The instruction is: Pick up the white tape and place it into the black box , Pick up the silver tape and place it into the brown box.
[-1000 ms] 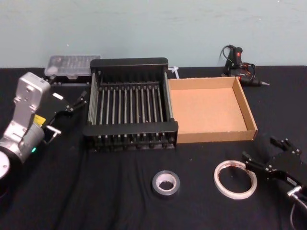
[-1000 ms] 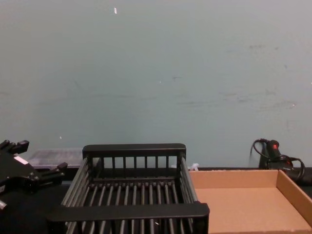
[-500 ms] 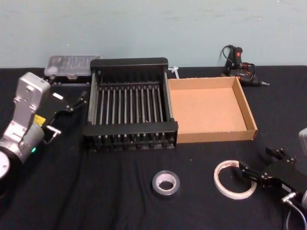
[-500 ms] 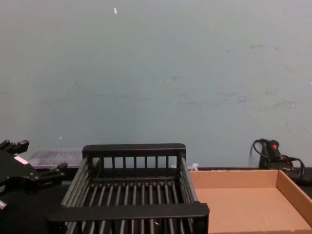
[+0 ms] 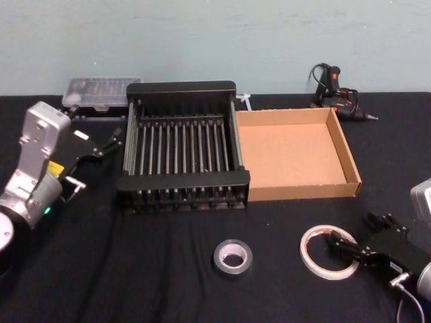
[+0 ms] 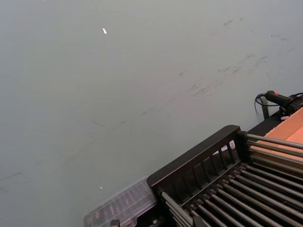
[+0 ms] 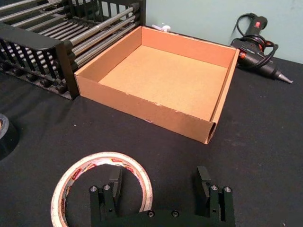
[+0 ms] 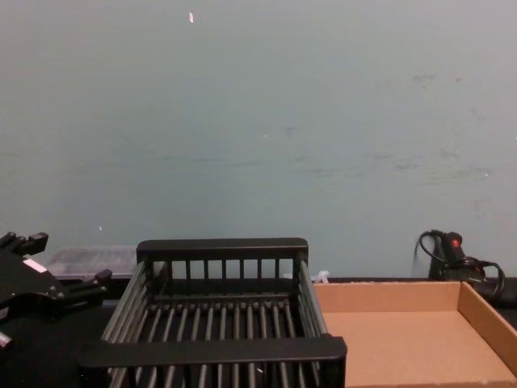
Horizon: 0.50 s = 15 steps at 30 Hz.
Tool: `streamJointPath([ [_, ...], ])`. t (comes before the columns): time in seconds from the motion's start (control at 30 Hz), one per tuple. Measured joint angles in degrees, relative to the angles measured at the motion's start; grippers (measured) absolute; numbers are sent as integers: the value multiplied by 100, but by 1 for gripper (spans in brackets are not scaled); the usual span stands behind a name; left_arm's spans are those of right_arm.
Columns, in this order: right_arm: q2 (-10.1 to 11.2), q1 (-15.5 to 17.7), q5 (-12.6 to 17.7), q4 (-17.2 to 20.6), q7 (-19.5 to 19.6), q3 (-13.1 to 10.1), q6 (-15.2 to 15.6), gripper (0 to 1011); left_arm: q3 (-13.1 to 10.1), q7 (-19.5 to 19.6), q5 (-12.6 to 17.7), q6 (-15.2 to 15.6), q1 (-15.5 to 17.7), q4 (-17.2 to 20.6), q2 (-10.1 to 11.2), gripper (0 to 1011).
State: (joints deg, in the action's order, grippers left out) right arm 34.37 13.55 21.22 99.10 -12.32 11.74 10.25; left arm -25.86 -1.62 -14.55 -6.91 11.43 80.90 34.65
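The white tape lies flat on the black cloth near the front right. My right gripper is open and low over it, one finger inside the ring and the other outside, so the ring's near rim sits between them. The silver tape lies flat to the left of the white ring, untouched. Behind them stand the black box and, touching its right side, the brown box; nothing shows in either. My left gripper hangs open beside the black box's left wall.
A clear plastic case lies behind the black box at the back left. A black glue gun with its cord rests behind the brown box. Bare black cloth stretches across the table's front.
My right gripper has moved left and come down onto the white tape, from beside the ring to straddling its rim. The left arm and both tapes have stayed put.
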Motion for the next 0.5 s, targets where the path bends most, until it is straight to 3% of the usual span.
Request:
streamJointPath([
  [0.5,-178,-19,-196,-138,-158,-84,72,1002,0,0,0,0,0,0,0,1001],
])
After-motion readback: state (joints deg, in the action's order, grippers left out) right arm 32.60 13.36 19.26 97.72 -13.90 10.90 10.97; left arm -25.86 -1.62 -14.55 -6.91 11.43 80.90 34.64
